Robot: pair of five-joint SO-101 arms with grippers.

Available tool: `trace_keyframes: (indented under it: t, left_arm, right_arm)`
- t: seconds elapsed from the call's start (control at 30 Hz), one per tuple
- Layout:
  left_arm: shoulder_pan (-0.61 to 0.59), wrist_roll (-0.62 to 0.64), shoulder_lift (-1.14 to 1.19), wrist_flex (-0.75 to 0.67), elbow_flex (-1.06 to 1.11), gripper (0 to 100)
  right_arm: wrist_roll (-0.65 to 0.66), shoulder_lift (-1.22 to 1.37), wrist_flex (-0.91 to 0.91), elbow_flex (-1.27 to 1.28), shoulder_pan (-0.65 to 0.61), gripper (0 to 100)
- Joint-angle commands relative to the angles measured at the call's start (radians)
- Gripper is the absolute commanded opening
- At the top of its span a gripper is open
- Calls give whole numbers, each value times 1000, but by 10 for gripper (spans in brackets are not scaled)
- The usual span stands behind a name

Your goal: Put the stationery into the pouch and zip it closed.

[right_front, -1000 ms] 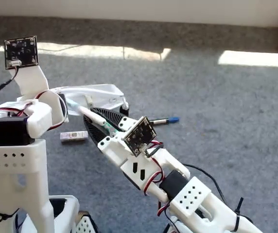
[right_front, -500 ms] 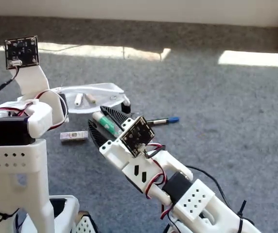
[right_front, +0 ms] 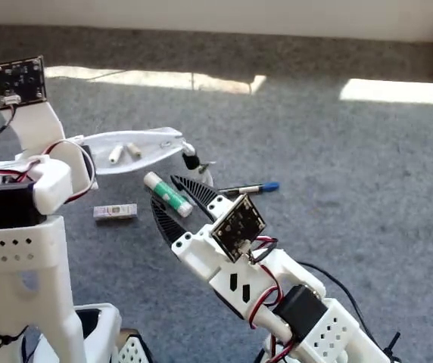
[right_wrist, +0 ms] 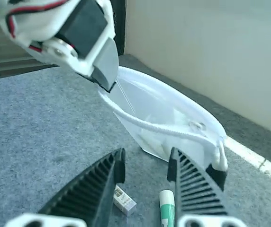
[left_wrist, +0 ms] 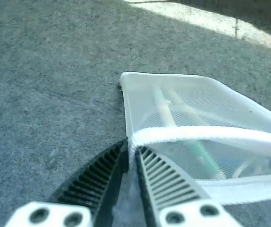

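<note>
White mesh pouch [right_front: 137,145] lying near the left arm on the grey carpet [right_front: 353,197], mouth open; more stationery lies loose beside it.

The pouch is see-through netting edged with a thick white band, its black zip pull [right_front: 191,160] at the end nearer the right arm; pale slim sticks [right_front: 116,153] show through the mesh; the left pincer [left_wrist: 130,152] is clamped onto the band at the pouch's corner; the right pincer [right_wrist: 145,165] stands just off the mouth with its black toothed jaws spread and nothing in them; a green-and-white glue stick [right_front: 167,193] lies on the carpet in the gap between those jaws, close to one, contact unclear; a blue-capped pen [right_front: 250,187] lies just beyond that pincer; a small white eraser [right_front: 115,212] lies between the arms.
</note>
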Motion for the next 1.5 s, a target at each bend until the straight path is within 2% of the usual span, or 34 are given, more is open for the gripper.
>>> trace_keyframes:
  t: [0.0, 0.23, 0.43, 0.63, 0.77, 0.93, 1.47]
  left_arm:
    - [-84, 3, -8, 0, -31, 7]
    - [-160, 15, -8, -6, -35, 7]
    - [-205, 35, -8, -6, -28, 7]
    - [-239, 37, -7, -6, -28, 7]
    - [-280, 37, -7, -6, -28, 7]
    - [-282, 37, -7, -6, -27, 7]
    - [-337, 68, -7, -6, -27, 7]
  right_arm:
    - [-9, -25, 5, -70, -5, 146]
    - [-9, -24, 48, -73, -2, 146]
    - [18, -22, 53, -79, 110, 146]
    - [23, -21, 147, -143, 176, 146]
    - [109, -21, 189, -171, 191, 146]
    - [124, 2, 197, -177, 191, 146]
    - [124, 717, 196, -412, 171, 149]
